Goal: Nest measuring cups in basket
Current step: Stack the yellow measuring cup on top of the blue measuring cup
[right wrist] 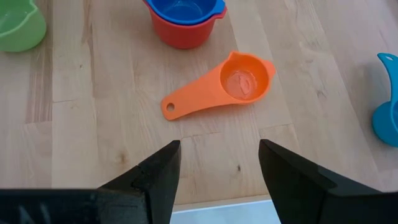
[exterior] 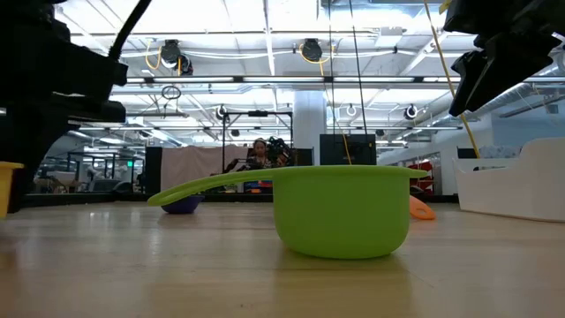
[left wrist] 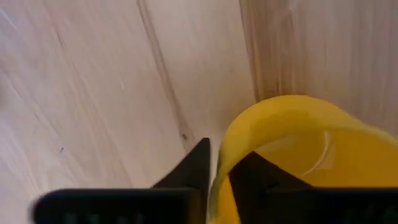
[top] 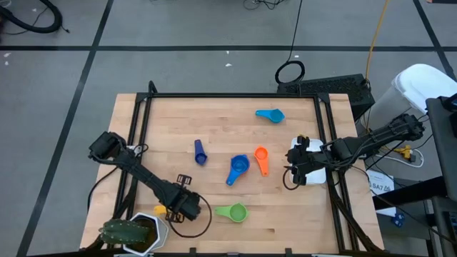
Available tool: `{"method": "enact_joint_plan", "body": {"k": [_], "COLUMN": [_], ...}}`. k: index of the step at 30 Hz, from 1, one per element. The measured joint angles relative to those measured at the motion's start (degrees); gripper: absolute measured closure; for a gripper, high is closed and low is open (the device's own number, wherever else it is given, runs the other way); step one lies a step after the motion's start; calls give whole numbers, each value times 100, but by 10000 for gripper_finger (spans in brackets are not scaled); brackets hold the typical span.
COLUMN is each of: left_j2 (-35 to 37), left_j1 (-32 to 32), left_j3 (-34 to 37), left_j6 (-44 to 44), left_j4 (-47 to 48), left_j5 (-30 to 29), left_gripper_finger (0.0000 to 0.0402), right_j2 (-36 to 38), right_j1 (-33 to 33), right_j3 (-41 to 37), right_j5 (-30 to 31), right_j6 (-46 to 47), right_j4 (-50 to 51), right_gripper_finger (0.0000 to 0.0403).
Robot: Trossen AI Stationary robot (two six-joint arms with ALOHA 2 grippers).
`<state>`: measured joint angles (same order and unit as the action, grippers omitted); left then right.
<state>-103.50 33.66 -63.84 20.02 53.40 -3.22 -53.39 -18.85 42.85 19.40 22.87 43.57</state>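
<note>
My left gripper is near the table's near left corner, shut on the yellow measuring cup. My right gripper hangs open over the white basket at the table's right edge, touching nothing. The orange cup lies on the wood ahead of its fingers. A blue cup sits nested in the red cup. The dark blue cup, the light blue cup and the green cup stand apart on the table. The green cup stands large in the middle of the low view. My left gripper has the yellow cup's rim pinched between its fingers, one finger inside the bowl and one outside. The fingers come at it from above. Whether the cup is lifted clear of the table, I cannot tell.
A white hexagonal pot with a green plant stands at the near left corner, close beside my left gripper. A black frame borders the table's far and side edges. Bare wood lies between the cups in the table's middle.
</note>
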Motion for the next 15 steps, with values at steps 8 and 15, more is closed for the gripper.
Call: {"method": "enact_joint_plan", "body": {"k": [8, 15], "left_j2": [26, 22], "left_j1": [-164, -413], "left_j3": [-12, -13], "left_j6": [153, 421], "left_j4": [-302, -399], "left_j5": [51, -49], "left_gripper_finger": [394, 396], "right_j2": [0, 2], "right_j1": [0, 0], "right_j3": [0, 0], "right_j5": [0, 0], "right_j6": [-67, -105], "right_j4": [1, 2], "right_gripper_finger": [193, 193]}}
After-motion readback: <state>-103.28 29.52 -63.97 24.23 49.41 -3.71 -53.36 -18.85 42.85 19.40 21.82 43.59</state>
